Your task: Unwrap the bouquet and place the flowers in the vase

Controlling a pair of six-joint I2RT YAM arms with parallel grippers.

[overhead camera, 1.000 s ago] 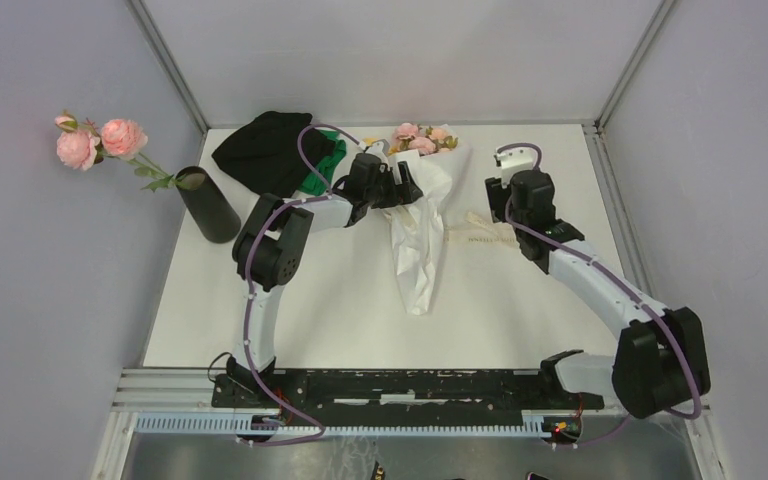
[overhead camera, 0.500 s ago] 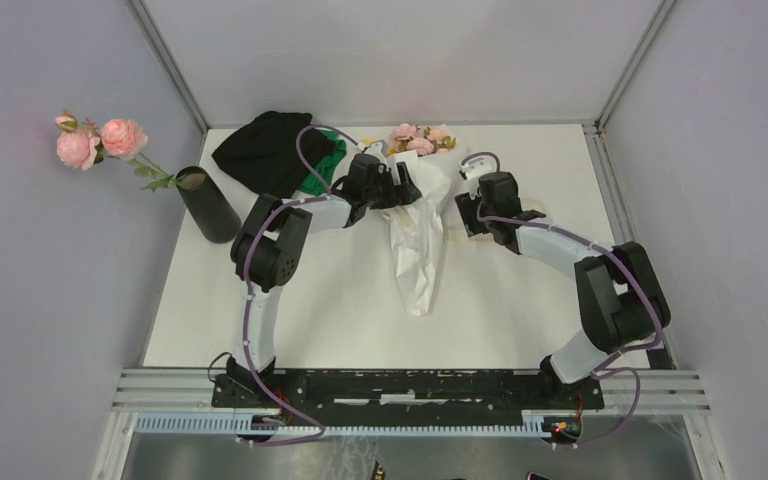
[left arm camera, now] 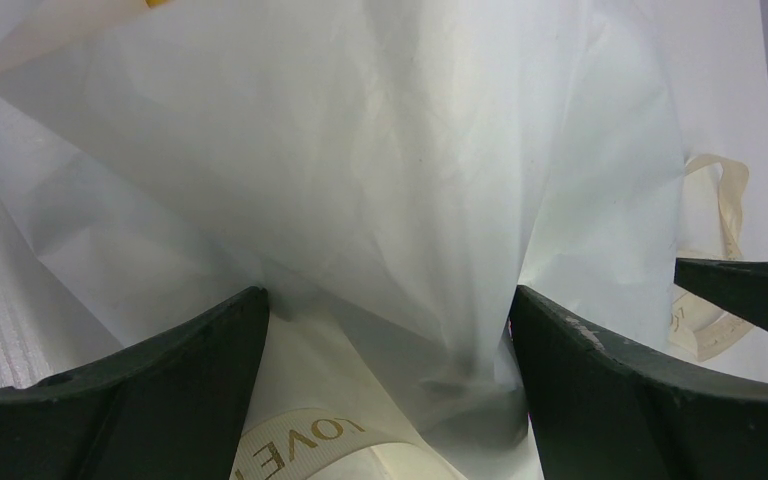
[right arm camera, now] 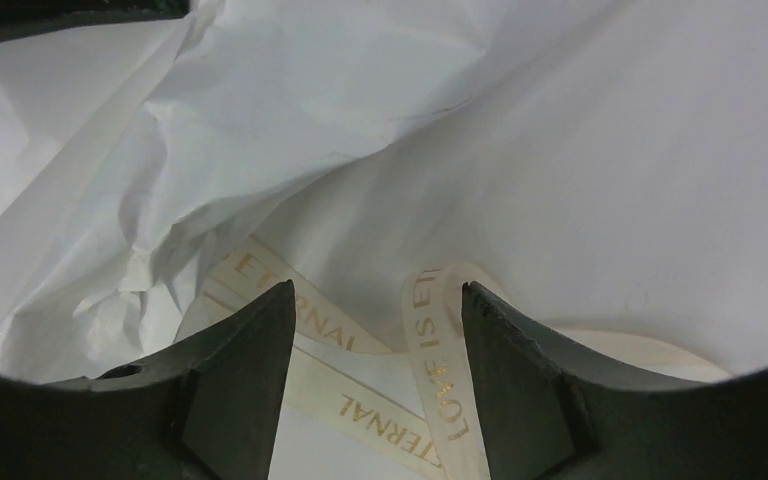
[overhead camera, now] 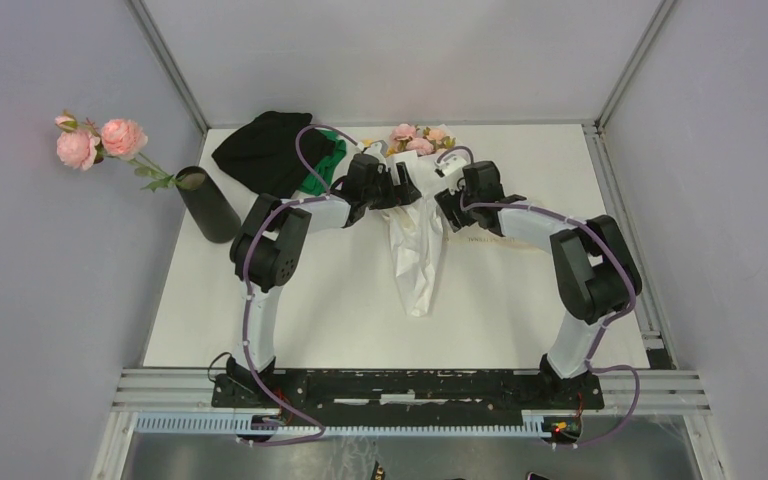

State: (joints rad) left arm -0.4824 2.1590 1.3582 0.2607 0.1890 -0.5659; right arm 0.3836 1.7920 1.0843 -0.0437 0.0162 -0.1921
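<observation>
The bouquet point(overhead camera: 415, 240) is lying flat in crumpled white paper point(left arm camera: 380, 180), narrow end pointing at the near edge, with a cream ribbon point(right arm camera: 432, 375) lettered in gold looping against it. Pink and yellowish flowers point(overhead camera: 421, 139) are poking out the far end. The vase point(overhead camera: 208, 207), a plain black tube, is standing way off left, well apart.

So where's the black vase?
In the top view, the vase stands at the left edge of the table, left of the black-and-green cloth heap, with a pink rose stem poking out.
</observation>
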